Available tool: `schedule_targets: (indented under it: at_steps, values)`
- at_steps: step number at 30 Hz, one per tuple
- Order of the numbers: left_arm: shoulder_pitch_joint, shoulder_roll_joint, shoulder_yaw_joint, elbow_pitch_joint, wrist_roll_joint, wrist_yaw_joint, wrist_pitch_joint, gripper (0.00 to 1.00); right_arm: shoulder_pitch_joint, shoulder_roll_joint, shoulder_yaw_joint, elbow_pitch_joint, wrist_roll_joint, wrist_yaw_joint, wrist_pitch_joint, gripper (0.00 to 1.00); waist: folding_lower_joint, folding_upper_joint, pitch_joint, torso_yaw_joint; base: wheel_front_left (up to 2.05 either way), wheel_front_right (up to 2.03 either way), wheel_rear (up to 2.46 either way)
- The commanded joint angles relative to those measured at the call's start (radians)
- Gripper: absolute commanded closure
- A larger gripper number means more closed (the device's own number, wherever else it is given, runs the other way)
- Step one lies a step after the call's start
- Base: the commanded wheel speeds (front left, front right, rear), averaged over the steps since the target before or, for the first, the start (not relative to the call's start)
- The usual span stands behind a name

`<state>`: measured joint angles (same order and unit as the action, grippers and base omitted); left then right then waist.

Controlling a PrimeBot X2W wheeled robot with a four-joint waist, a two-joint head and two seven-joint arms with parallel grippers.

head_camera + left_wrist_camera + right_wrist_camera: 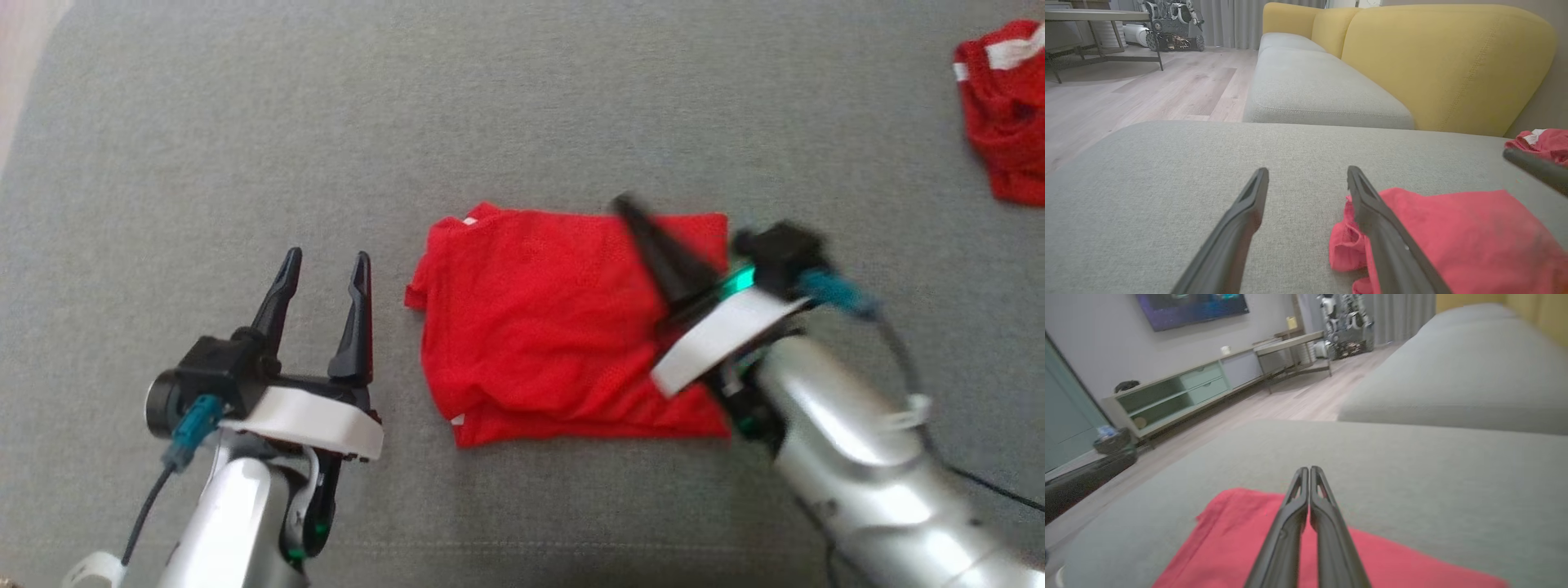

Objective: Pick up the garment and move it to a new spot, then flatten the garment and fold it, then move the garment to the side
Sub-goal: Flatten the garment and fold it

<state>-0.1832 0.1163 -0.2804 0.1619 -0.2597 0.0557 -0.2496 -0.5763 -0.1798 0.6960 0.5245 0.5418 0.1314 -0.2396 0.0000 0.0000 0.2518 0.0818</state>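
1. Well, my right claw (1306, 470) is clenched: its two long dark fingers lie pressed flat against each other, with no cloth pinched between them.
2. My left claw (326, 257) is released, its tapered black fingers spread wide, with grey fabric showing through the gap.
3. Both claws are built alike: slim, matte fingers narrowing to a tip, a black base, a white band, then a smooth silvery forearm (849, 441). My right arm is blurred in the head view.
4. The garment (539, 327) is bright red, a fine mesh knit, folded into a rough rectangle. A small lump of cloth juts out at its left edge and a speck of white trim shows at a corner.
5. It lies flat between my two claws. My right claw's fingers stand over its right part, pointing leftward past its far edge; I cannot tell whether they touch the cloth.
6. My left claw is just beside the garment's left edge, apart from it.
7. Under everything is the cushion (245, 122), a broad seat of grey woven fabric.
8. A second red garment (1004, 114) with white trim sits crumpled at the far right, well apart from the folded one.
9. Beyond, in the left wrist view, are a rounded yellow backrest (1445, 61) with a stitched seam and a pale wooden floor (1147, 90).
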Motion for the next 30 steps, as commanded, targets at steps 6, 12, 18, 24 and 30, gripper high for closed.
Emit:
schedule_targets:
  at_steps: [6,12,18,24,30]
  values:
    - [0.0,0.036,0.043,-0.049,0.0,0.015,-0.011,0.0,0.106,-0.047,-0.229,-0.128,-0.094,-0.001,-0.017,0.0,0.0,0.0,-0.017,-0.037,0.0,0.0,0.0]
    - [0.014,0.053,0.046,-0.059,0.0,0.021,-0.005,0.0,0.257,-0.061,-0.46,-0.28,-0.201,-0.001,0.031,0.0,0.0,0.0,-0.046,-0.054,0.0,0.0,0.0]
    - [0.053,0.075,0.047,-0.078,0.003,0.031,0.006,0.0,0.406,-0.035,-0.571,-0.439,-0.281,-0.001,0.128,0.0,0.0,0.0,-0.087,-0.072,0.0,0.0,0.0]
    - [0.097,0.087,0.043,-0.096,0.006,0.042,0.014,0.0,0.493,-0.006,-0.616,-0.535,-0.305,-0.001,0.193,0.0,0.0,0.0,-0.121,-0.08,0.0,0.0,0.0]
    - [0.133,0.098,0.042,-0.114,0.001,0.049,0.015,0.0,0.545,0.013,-0.638,-0.581,-0.313,-0.001,0.223,0.0,0.0,0.0,-0.149,-0.081,0.0,0.0,0.0]
